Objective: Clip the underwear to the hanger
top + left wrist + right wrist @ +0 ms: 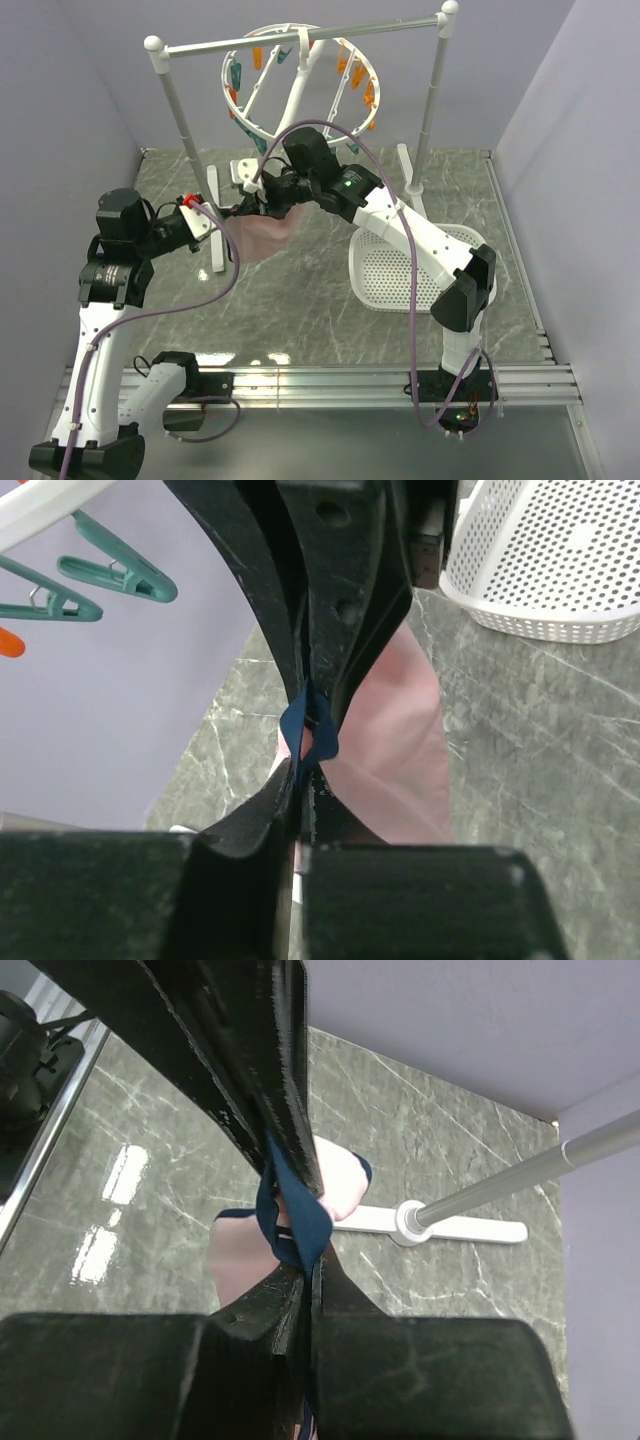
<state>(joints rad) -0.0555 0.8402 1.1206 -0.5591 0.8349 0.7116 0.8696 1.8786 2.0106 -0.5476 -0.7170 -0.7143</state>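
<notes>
The pale pink underwear [266, 238] with navy edging hangs above the table, held between both grippers below the hanger. My left gripper [236, 212] is shut on its navy edge [310, 730], and pink fabric [400, 750] hangs to the right of the jaws. My right gripper [264, 190] is shut on the navy edge too [295, 1215], with pink fabric [240, 1260] below it. The two grippers' fingertips meet at nearly the same spot. The round white hanger [300, 85] with orange and teal clips hangs on the rail behind. Two teal clips [120, 575] show in the left wrist view.
The white rail stand [300, 38] with two poles stands at the back, and its foot [440, 1222] lies on the marble table. A white perforated basket [395, 270] sits at the right, under the right arm; it also shows in the left wrist view [560, 560].
</notes>
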